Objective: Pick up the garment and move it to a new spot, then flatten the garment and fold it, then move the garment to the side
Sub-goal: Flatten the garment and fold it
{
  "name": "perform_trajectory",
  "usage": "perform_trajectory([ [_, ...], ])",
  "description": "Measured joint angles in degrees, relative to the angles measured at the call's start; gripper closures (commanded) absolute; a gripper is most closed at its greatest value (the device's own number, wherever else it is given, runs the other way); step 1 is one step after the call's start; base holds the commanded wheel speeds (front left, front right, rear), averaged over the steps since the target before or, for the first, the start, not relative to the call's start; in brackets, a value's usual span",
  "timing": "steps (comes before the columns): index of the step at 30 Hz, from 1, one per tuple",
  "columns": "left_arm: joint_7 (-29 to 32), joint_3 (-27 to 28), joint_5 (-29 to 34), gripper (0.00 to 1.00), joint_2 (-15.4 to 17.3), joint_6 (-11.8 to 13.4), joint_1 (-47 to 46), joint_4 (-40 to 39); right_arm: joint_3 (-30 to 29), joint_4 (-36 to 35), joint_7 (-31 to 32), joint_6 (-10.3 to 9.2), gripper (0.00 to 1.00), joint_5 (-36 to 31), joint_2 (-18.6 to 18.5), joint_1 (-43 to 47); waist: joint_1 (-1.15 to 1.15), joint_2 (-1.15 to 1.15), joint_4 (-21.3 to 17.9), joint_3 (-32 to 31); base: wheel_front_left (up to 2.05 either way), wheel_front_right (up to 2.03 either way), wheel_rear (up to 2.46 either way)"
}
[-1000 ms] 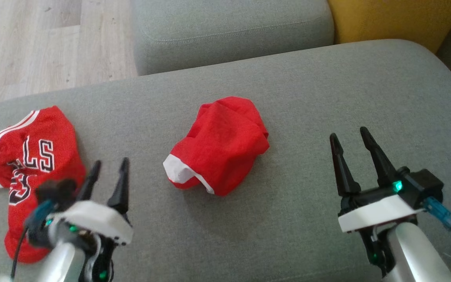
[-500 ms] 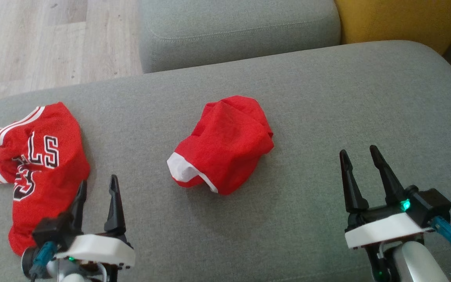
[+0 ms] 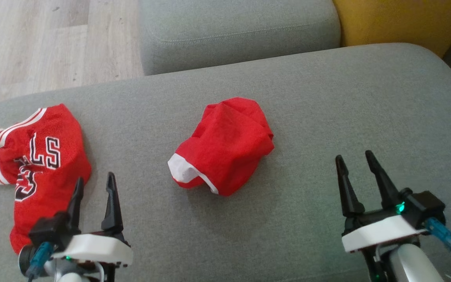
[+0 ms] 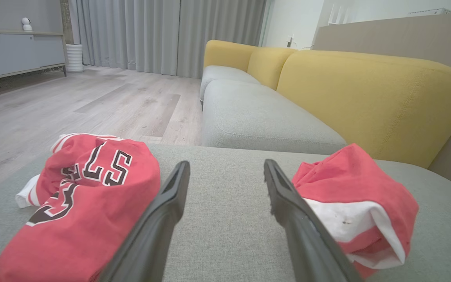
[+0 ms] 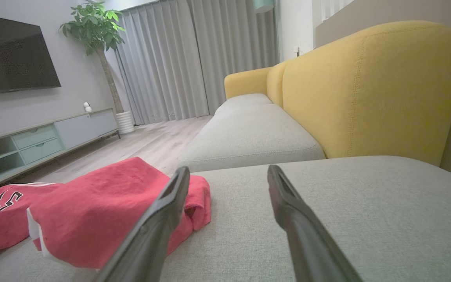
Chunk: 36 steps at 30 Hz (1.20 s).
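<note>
A crumpled red garment (image 3: 225, 145) with white trim lies in the middle of the grey seat cushion (image 3: 327, 98); it is also visible in the left wrist view (image 4: 350, 196) and the right wrist view (image 5: 104, 211). A second red garment, a jersey with black-and-white lettering (image 3: 41, 164), lies rumpled at the cushion's left end (image 4: 88, 203). My left gripper (image 3: 95, 178) hovers open at the lower left, beside the jersey's right edge, holding nothing. My right gripper (image 3: 354, 156) stands open at the lower right over bare cushion, well right of the middle garment.
A second grey cushion (image 3: 237, 31) adjoins at the back, with a yellow backrest (image 3: 397, 19) to the right. Wood floor (image 3: 45, 43) lies beyond the cushion's left and far edge. A TV cabinet (image 5: 45, 137) stands across the room.
Both grippers have drawn back toward the near edge, the left one also a little toward the jersey. The head view has shifted slightly. The garments lie as before.
</note>
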Motion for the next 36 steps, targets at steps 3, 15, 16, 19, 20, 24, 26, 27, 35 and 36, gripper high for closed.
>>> perform_trajectory([
  [3,0.0,0.5,0.4,0.0,-0.5,-0.3,0.0,0.1,1.1,0.9,0.0,0.0,0.0,0.1,-0.1,0.0,0.0,0.0,0.3,-0.1,0.0,0.0,0.0],
  [15,0.0,1.4,1.5,0.0,-1.8,-2.1,-0.1,1.5,18.4,14.0,16.0,0.0,0.0,7.6,-1.5,-10.6,0.0,0.0,5.4,0.1,0.0,0.0,0.0],
  [16,0.0,1.4,1.5,0.0,-1.8,-2.4,-0.1,1.7,18.8,15.5,17.3,0.0,0.0,8.3,-1.4,-12.0,0.0,0.0,6.3,0.2,0.0,0.0,0.0],
  [19,0.0,1.2,1.5,0.0,-2.0,-3.1,-0.3,2.2,19.8,20.6,20.3,0.0,0.0,9.1,-1.0,-14.9,0.0,0.0,9.0,0.4,0.0,0.0,0.0],
  [20,0.0,1.1,1.5,0.0,-2.1,-3.2,-0.4,2.4,19.9,22.3,20.9,0.0,0.0,9.3,-0.7,-15.6,0.0,0.0,10.0,0.6,0.0,0.0,0.0],
  [24,0.0,1.0,1.5,0.0,-2.5,-3.6,-0.7,3.1,20.9,28.4,21.5,0.0,0.0,9.6,0.2,-17.5,0.0,0.0,13.7,1.2,0.0,0.0,0.0],
  [26,0.0,1.0,1.5,0.0,-2.7,-3.6,-0.8,3.2,21.2,31.0,21.5,0.0,0.0,9.6,0.4,-18.9,0.0,0.0,15.3,1.7,0.0,0.0,0.0],
  [27,0.0,1.0,1.5,0.0,-2.8,-3.6,-0.9,3.3,21.2,32.2,21.2,0.0,0.0,9.5,0.5,-19.8,0.0,0.0,16.0,2.0,0.0,0.0,0.0],
  [35,0.0,1.0,1.4,0.0,-3.2,-4.3,-4.1,3.7,21.5,42.7,18.7,0.0,1.0,8.3,0.5,-26.5,0.0,0.0,19.6,5.4,0.0,0.0,0.0],
  [36,0.0,1.0,1.4,0.0,-3.2,-4.3,-4.2,3.7,21.8,43.4,18.2,0.0,1.0,8.2,0.5,-27.0,0.0,0.0,19.7,5.6,0.0,0.0,0.0],
])
